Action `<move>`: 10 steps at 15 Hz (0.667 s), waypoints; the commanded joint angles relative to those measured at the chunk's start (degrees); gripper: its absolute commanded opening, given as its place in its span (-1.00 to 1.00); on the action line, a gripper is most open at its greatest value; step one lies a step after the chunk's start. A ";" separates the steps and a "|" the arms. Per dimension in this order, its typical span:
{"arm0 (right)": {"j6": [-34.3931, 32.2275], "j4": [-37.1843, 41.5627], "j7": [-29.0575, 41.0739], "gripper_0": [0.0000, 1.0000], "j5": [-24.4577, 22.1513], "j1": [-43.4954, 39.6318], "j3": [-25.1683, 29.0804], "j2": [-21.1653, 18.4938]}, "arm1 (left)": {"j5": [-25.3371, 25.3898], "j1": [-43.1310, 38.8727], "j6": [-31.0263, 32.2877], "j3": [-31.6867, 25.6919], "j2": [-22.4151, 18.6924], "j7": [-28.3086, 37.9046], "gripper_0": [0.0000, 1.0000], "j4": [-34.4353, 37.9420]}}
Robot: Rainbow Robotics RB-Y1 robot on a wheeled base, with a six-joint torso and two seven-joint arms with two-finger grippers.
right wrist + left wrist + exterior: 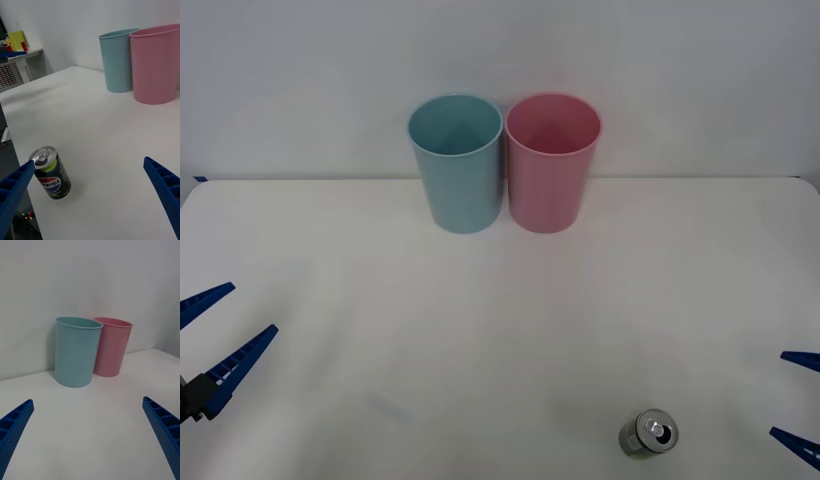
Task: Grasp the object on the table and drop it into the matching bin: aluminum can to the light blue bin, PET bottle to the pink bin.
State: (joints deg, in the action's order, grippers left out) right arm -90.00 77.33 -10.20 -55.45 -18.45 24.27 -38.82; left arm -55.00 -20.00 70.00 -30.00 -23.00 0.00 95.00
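Can [649, 433] stands upright on the table [500, 330], near front edge, right of centre; silver top w/ pull-tab faces up, dark body w/ Pepsi logo seen in right wrist view [50, 173]. Light blue bin [456, 163] and pink bin [552, 161] stand side by side at far centre of table, just touching or nearly so, blue on robot's left; both well apart from can. Right gripper [798, 402] raised at right edge, just beside can, jaws spread wide, holding nothing; not touching can. Left gripper [218, 330] at left edge above table, jaws also spread, empty, pointed toward bins.
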 commanded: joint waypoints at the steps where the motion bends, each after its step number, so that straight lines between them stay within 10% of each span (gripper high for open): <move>1: 0.00 -0.25 -1.76 1.00 -0.89 -0.36 -1.42 -0.55 | 0.00 0.00 0.00 0.00 0.00 0.00 1.00 0.00; 10: 0.00 -8.51 -11.34 1.00 -2.12 -0.45 -4.41 1.12 | 0.00 0.00 0.00 0.00 0.00 0.00 1.00 0.00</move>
State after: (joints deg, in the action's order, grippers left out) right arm -90.00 69.49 -20.37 -57.59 -18.89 19.93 -38.15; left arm -55.00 -20.00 70.00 -30.00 -23.00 0.00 95.00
